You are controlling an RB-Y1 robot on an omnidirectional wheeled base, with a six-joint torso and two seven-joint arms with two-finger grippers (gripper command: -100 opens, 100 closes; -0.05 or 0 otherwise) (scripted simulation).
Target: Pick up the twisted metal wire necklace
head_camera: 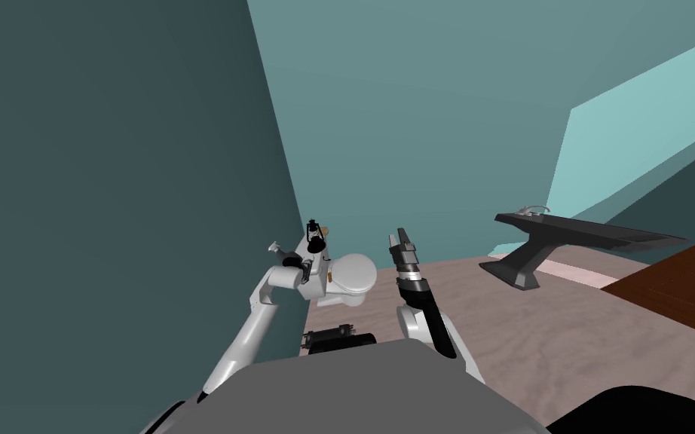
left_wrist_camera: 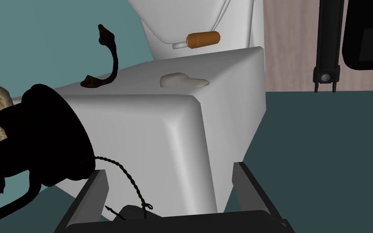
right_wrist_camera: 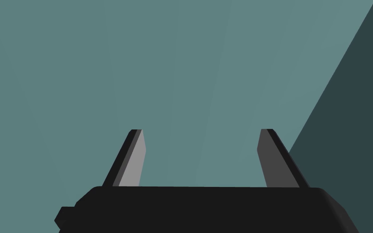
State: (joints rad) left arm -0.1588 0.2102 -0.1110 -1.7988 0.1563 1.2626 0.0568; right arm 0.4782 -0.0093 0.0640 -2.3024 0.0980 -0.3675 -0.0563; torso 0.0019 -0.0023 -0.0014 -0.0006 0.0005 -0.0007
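Observation:
The necklace is a thin, dark twisted wire. It trails from under a black round-based object down to my left gripper's body, close to one finger. My left gripper is open against the white toilet tank, its fingers straddling the tank's near corner. In the head view the left arm reaches to the toilet by the dark teal wall, with the black object above its wrist. My right gripper is raised beside the toilet, open and holding nothing.
On the tank lid lie a brown curved piece and a white lump; an orange flush handle sticks out beyond. A dark pedestal basin and a brown wooden surface lie to the right.

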